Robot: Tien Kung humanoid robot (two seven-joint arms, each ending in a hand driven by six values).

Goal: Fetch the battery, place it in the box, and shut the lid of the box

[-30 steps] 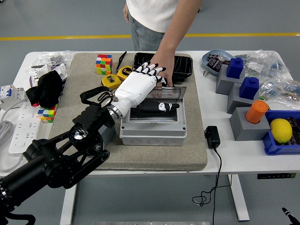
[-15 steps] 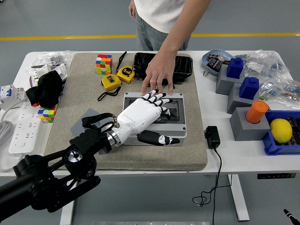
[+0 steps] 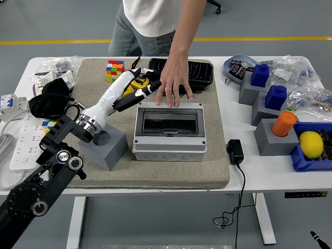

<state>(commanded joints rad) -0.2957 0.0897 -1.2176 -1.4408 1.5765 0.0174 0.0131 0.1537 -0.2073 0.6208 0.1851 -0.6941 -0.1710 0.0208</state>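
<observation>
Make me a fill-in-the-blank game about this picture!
1. The lid of the grey box is ___.
2. The person's hand presses on the box's ___ edge.
3. The robot's left hand holds ___.
4. The lemon sits in a ___ bin.

Missing words: shut; far; nothing; blue

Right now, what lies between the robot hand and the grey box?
In the head view, only bare mat separates the left robot hand from the grey box; yellow tape measures lie behind the hand.
</observation>
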